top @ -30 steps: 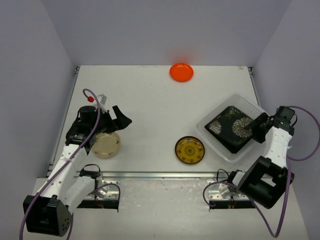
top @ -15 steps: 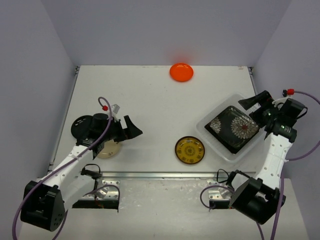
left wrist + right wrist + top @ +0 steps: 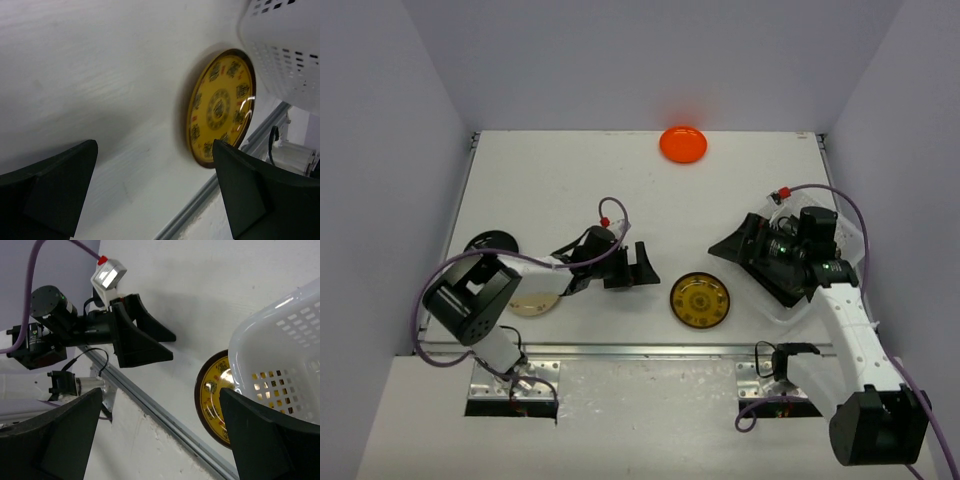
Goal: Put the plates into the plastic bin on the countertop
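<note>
The yellow-patterned plate [image 3: 700, 300] lies flat on the countertop [image 3: 620, 190], between my two grippers. My left gripper [image 3: 641, 268] stands open just left of it, low over the table, with nothing between its fingers. In the left wrist view the yellow-patterned plate [image 3: 220, 105] lies ahead of the open left gripper [image 3: 155, 192]. My right gripper [image 3: 727, 246] is open and empty over the left end of the plastic bin [image 3: 783, 311]. A black flowered plate [image 3: 794, 283] shows in the bin, mostly hidden by the arm. The cream plate [image 3: 532, 304] lies half under my left arm. The orange plate [image 3: 682, 144] sits at the far edge.
A metal rail [image 3: 640, 350] runs along the front edge. Lilac walls close in on the left, right and back. A dark round thing [image 3: 490, 242] lies behind my left elbow. The right wrist view shows the bin's perforated end [image 3: 280, 355] and the left gripper [image 3: 140, 337].
My left arm has swung right, off the cream plate and towards the yellow-patterned plate. My right gripper has opened, left the black plate in the bin and turned left.
</note>
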{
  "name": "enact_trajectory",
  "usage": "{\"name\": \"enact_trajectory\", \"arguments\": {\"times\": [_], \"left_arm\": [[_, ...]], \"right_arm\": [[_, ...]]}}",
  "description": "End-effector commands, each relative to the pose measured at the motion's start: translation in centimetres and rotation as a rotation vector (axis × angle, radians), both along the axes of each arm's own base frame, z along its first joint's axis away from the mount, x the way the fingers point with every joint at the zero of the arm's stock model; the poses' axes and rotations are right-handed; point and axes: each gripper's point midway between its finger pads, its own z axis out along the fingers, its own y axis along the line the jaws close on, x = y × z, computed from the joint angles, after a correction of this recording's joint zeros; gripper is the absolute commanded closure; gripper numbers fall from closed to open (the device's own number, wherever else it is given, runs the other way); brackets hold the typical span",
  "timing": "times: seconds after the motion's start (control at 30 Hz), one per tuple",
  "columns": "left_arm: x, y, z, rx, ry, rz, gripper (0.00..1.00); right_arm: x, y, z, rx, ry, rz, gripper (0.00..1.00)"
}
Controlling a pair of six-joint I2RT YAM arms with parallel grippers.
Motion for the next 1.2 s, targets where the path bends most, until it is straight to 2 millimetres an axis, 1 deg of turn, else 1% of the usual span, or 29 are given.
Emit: {"name": "enact_trajectory", "arguments": {"times": [0.0, 0.03, 0.07, 0.1, 0.13, 0.17, 0.23, 0.27, 0.33, 0.37, 0.4, 0.47, 0.5, 0.57, 0.63, 0.67, 0.73, 0.8, 0.83, 0.9, 0.93, 1.0, 1.13, 1.17], "left_arm": [[2.0, -5.1, -0.3, -0.038, -0.046, -0.019, 0.05], [2.0, -5.7, -1.1, -0.026, -0.030, -0.015, 0.07], [2.1, -6.2, -1.1, -0.027, -0.039, -0.016, 0.10], [2.1, -6.8, -2.1, -0.021, -0.020, -0.011, 0.18], [2.0, -6.9, -3.2, -0.012, 0.009, 0.000, 0.28], [2.0, -7.1, -3.7, -0.012, 0.017, 0.002, 0.36], [1.9, -7.3, -4.5, -0.003, 0.028, -0.001, 0.48], [1.8, -7.3, -5.3, 0.009, 0.038, -0.003, 0.58], [1.5, -7.5, -6.0, 0.008, 0.051, -0.021, 0.63], [1.3, -7.7, -6.2, 0.005, 0.055, -0.040, 0.69], [1.2, -7.9, -6.4, 0.007, 0.055, -0.057, 0.77], [0.8, -8.0, -6.9, 0.024, 0.055, -0.093, 0.98], [0.8, -8.1, -6.8, 0.027, 0.050, -0.097, 0.98], [0.6, -7.6, -6.7, 0.053, 0.039, -0.104, 1.00], [0.6, -7.1, -6.0, 0.061, 0.008, -0.098, 1.00], [0.5, -6.8, -6.2, 0.071, 0.008, -0.093, 1.00], [0.8, -6.2, -4.2, 0.068, -0.050, -0.079, 1.00], [0.6, -5.4, -3.6, 0.076, -0.073, -0.066, 1.00], [0.6, -5.4, -2.7, 0.062, -0.094, -0.066, 1.00], [0.2, -4.9, -1.6, 0.049, -0.115, -0.062, 1.00], [0.2, -4.9, -0.6, 0.028, -0.137, -0.059, 1.00], [-0.1, -4.6, 0.6, 0.004, -0.154, -0.054, 1.00], [-0.8, -2.8, 3.5, -0.011, -0.210, -0.016, 1.00], [-0.9, -2.6, 4.7, -0.026, -0.234, -0.008, 1.00]], "right_arm": [[-0.9, 0.3, 1.3, 0.022, -0.103, 0.020, 0.01], [-1.0, 0.2, 1.2, 0.018, -0.102, 0.012, 0.01], [-1.0, 0.1, 1.0, 0.013, -0.102, 0.004, 0.01], [-1.2, 0.1, 1.2, 0.009, -0.116, 0.000, 0.01], [-1.4, 0.0, 1.3, 0.007, -0.121, 0.000, 0.01], [-1.5, 0.0, 1.4, 0.003, -0.125, 0.000, 0.01], [-1.8, 0.0, 1.6, -0.004, -0.135, 0.011, 0.01], [-2.0, 0.0, 1.8, -0.011, -0.143, 0.014, 0.01], [-2.1, -0.1, 2.0, -0.025, -0.156, 0.014, 0.01], [-2.1, -0.2, 2.1, -0.031, -0.160, 0.011, 0.01], [-2.0, -0.3, 2.1, -0.036, -0.163, 0.008, 0.01], [-1.9, -0.4, 2.1, -0.043, -0.166, 0.004, 0.01], [-1.9, -0.4, 2.0, -0.045, -0.163, 0.003, 0.01], [-1.7, -0.6, 1.4, -0.055, -0.151, -0.007, 0.01], [-1.6, -0.7, 0.7, -0.058, -0.125, -0.014, 0.01], [-1.5, -0.7, 0.5, -0.060, -0.119, -0.019, 0.01], [-1.3, -0.8, -0.3, -0.061, -0.095, -0.035, 0.01], [-1.3, -0.8, -0.8, -0.053, -0.085, -0.036, 0.01], [-1.3, -0.7, -0.9, -0.049, -0.081, -0.035, 0.01], [-1.3, -0.7, -1.2, -0.043, -0.075, -0.034, 0.01], [-1.3, -0.6, -1.3, -0.039, -0.073, -0.032, 0.01], [-1.3, -0.5, -1.8, -0.032, -0.069, -0.023, 0.01], [-1.7, -0.2, -3.7, -0.038, -0.008, 0.024, 0.01], [-1.8, -0.2, -4.3, -0.038, 0.010, 0.030, 0.01]]}}
